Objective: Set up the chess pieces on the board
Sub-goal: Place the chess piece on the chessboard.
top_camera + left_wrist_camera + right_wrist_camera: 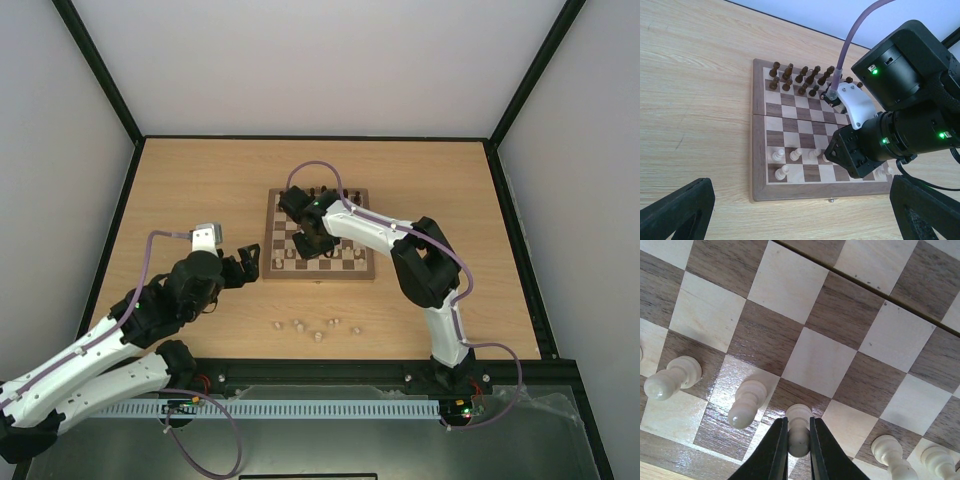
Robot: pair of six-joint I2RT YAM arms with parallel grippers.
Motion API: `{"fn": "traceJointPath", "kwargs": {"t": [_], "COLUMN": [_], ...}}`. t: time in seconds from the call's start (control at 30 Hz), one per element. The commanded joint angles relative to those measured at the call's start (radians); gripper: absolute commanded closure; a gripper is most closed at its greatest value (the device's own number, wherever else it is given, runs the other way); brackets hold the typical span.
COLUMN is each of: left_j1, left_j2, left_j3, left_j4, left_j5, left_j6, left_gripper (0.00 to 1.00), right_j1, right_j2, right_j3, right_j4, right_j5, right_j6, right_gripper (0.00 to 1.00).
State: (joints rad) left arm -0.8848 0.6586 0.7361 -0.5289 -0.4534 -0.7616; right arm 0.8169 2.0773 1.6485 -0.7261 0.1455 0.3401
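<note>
The board [320, 277] lies mid-table, with dark pieces [325, 192] along its far rows. My right gripper [799, 440] is low over the board's near rows [308, 240] and is shut on a cream pawn [799, 426] that stands on a dark square. More cream pawns [745, 402] stand beside it and show in the left wrist view [796, 154]. My left gripper [245, 268] hovers left of the board, open and empty; its fingers [675, 210] frame the board's near edge [790, 192]. Several loose cream pieces [318, 336] lie on the table in front of the board.
The right arm [910, 115] covers the board's near right part in the left wrist view. Black frame rails [130, 130] bound the wooden table [200, 180]. The arm bases sit on the near rail [320, 372].
</note>
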Motion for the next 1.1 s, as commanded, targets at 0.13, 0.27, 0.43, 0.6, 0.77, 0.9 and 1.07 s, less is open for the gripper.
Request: {"fn": "traceJointPath", "kwargs": {"t": [0.13,0.27,0.43,0.6,0.77,0.9,1.07], "left_j1": [0.004,0.005,0.005,0.004,0.004,0.005,0.005], "left_j2": [-0.016,-0.015,0.000,-0.007,-0.015,-0.028,-0.057], "left_j3": [0.007,0.005,-0.010,-0.032,-0.015,-0.016,-0.028], "left_j4": [0.001,0.005,0.017,0.037,0.025,-0.001,-0.039], "left_j5": [0.002,0.005,-0.002,-0.006,-0.005,0.002,0.022], "left_j6": [-0.001,-0.001,-0.005,-0.015,-0.023,-0.039,-0.050], "left_gripper": [0.01,0.01,0.01,0.01,0.01,0.01,0.01], "right_j1": [-0.007,-0.007,-0.007,-0.007,-0.006,-0.006,0.003], "right_j2": [0.018,0.001,-0.079,-0.209,-0.314,-0.380,-0.469], "right_j3": [0.027,0.016,-0.029,-0.062,-0.113,-0.167,-0.288], "right_j4": [-0.015,-0.018,-0.003,0.020,0.044,0.074,0.125], "right_j5": [0.002,-0.001,-0.001,0.008,-0.022,-0.058,-0.121], "right_j6": [-0.008,-0.003,-0.002,0.000,-0.005,-0.001,0.019], "right_gripper": [0.90,0.81,0.68,0.60,0.52,0.45,0.14]}}
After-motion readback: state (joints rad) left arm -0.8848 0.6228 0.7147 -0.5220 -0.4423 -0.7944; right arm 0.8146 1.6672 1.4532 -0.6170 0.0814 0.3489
